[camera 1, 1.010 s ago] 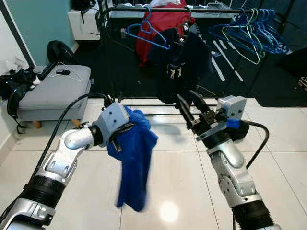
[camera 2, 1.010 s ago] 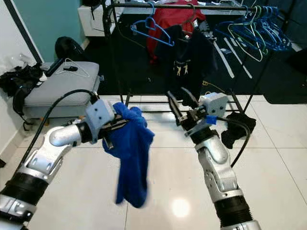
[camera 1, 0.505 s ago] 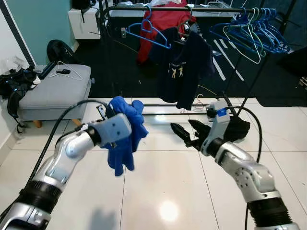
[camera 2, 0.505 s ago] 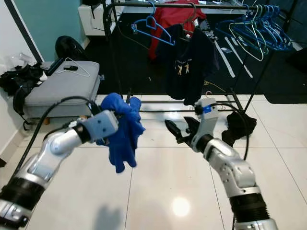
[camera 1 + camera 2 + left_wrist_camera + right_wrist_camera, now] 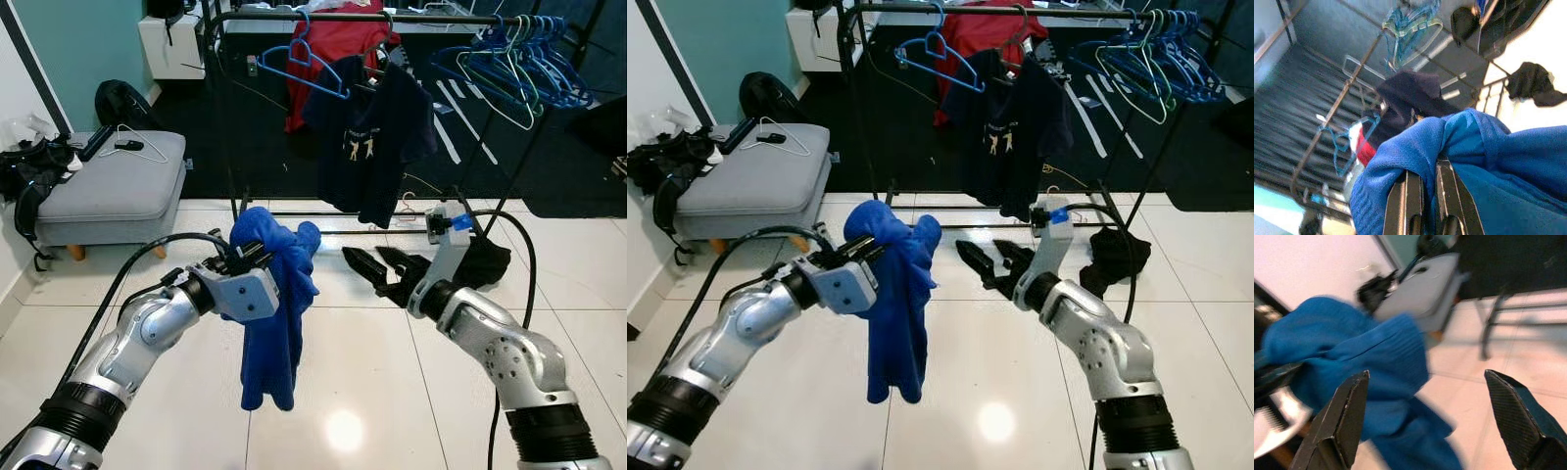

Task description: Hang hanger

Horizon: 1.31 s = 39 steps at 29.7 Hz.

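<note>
Hanging vertical from left gripper (image 5: 253, 262): blue garment (image 5: 274, 305).

Two silver arms with black cables; the right gripper (image 5: 377, 273) has black fingers.

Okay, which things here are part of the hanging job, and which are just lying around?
Job:
left gripper, shut on the blue garment
right gripper, open
clothes rail
blue hangers

Lying about:
grey ottoman
white wire hanger
black cloth on the floor
</note>
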Tool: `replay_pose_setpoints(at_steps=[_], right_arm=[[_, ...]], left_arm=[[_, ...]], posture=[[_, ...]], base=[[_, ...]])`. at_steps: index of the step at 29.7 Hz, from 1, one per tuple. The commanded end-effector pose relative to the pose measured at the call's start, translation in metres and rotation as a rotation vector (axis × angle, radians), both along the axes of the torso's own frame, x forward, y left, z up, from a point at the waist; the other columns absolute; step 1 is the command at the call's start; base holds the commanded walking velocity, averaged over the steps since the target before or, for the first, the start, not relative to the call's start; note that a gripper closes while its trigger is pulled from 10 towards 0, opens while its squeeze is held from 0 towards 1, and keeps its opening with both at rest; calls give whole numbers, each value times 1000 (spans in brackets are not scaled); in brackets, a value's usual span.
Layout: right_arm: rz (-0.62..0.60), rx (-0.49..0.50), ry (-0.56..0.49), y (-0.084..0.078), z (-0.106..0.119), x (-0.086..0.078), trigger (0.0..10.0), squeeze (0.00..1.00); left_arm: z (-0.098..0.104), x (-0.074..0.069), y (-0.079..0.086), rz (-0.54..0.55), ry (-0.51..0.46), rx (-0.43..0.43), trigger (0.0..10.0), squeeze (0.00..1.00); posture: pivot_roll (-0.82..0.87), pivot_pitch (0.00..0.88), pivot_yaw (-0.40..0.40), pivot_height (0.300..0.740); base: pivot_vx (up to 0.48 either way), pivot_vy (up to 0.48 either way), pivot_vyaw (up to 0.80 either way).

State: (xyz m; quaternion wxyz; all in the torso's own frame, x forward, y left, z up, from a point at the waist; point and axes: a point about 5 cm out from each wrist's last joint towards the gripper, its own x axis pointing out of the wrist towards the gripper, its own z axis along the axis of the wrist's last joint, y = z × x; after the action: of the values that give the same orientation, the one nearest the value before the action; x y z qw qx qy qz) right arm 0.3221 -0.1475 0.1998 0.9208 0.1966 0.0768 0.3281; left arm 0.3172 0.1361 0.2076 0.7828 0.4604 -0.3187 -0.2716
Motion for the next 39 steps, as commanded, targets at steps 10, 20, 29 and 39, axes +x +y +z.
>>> replay_pose_setpoints(at_steps=[10, 20, 29, 39], right_arm=[[21, 86, 67, 9, 1, 5, 10000, 0], [43, 151, 37, 31, 17, 17, 10000, 0], [-14, 243, 133, 27, 13, 20, 10000, 0], [-64, 255, 214, 30, 3, 15, 10000, 0]], left_arm=[[0, -16, -14, -111, -120, 74, 0, 0], [-2, -22, -27, -173, -146, 81, 0, 0], [-3, -19, -25, -145, -169, 98, 0, 0], [1, -10, -21, -69, -205, 107, 0, 0]], posture=[[-12, 158, 37, 740], [-7, 167, 32, 740], [-12, 175, 27, 740], [-19, 177, 28, 740]], base=[[0, 0, 0], [0, 0, 0], [0, 0, 0], [0, 0, 0]])
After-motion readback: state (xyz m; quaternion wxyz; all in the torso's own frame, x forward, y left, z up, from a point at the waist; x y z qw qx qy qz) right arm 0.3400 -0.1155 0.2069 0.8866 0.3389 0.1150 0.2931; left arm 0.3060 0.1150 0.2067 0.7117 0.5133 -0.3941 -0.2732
